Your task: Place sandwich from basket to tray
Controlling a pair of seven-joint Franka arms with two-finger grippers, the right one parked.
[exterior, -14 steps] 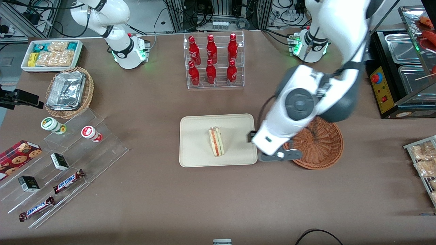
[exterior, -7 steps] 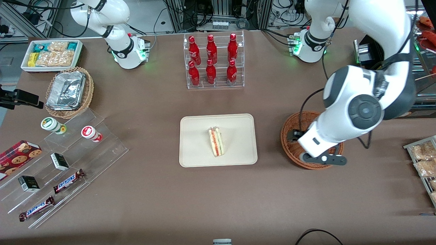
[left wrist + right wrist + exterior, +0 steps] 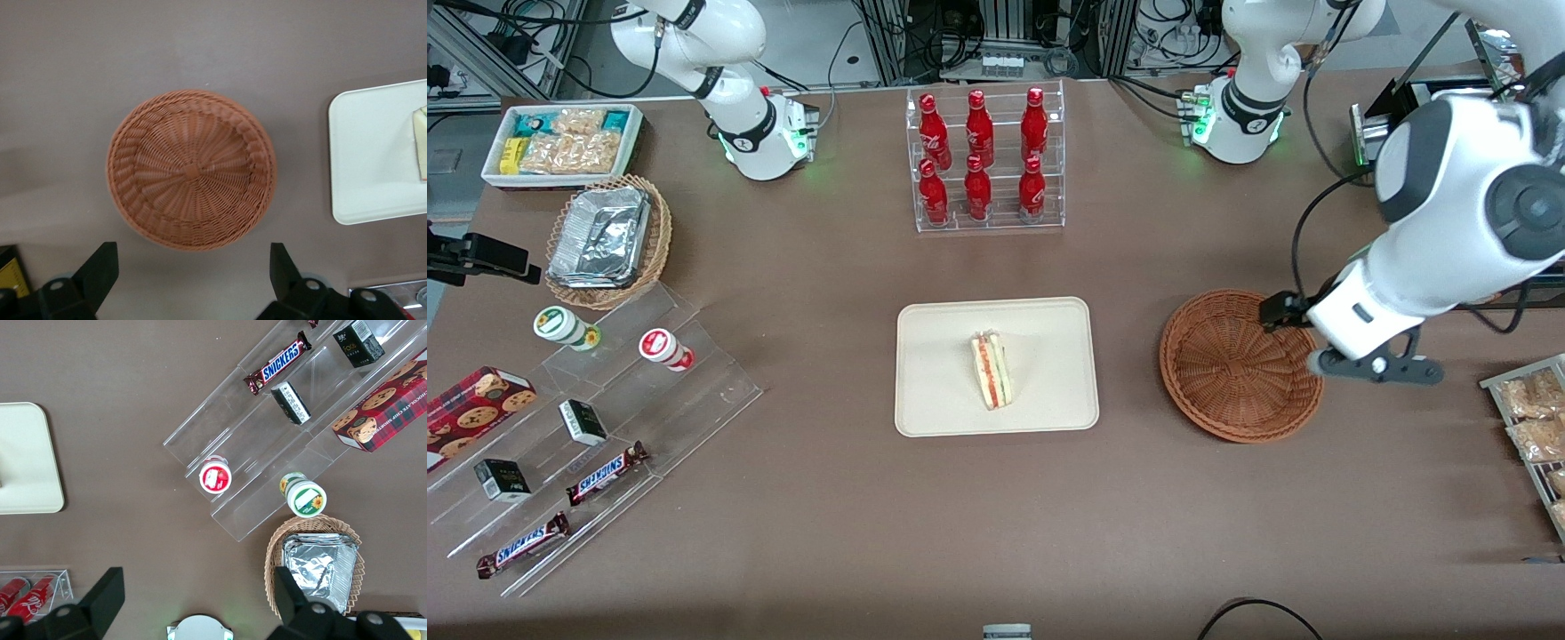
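The sandwich [image 3: 991,371] lies on the cream tray [image 3: 934,382], its red and green filling edge showing. Beside the tray, toward the working arm's end of the table, sits the round brown wicker basket [image 3: 1240,364] with nothing in it. My left gripper [image 3: 1360,351] hangs above the table at the basket's rim on the side away from the tray. In the left wrist view the gripper [image 3: 192,273] is open, with only bare table between its black fingertips [image 3: 100,267]; the basket [image 3: 191,170], the tray [image 3: 373,160] and a sliver of the sandwich [image 3: 421,143] show there too.
A clear rack of red bottles [image 3: 984,160] stands farther from the camera than the tray. A black appliance [image 3: 1467,204] and a rack of snack packets [image 3: 1534,427] sit at the working arm's end. A clear tiered stand [image 3: 596,418] and a foil-filled basket [image 3: 607,240] lie toward the parked arm's end.
My left arm has swung away from the tray's edge, across the basket, toward the working arm's end of the table. The sandwich has stayed put on the tray.
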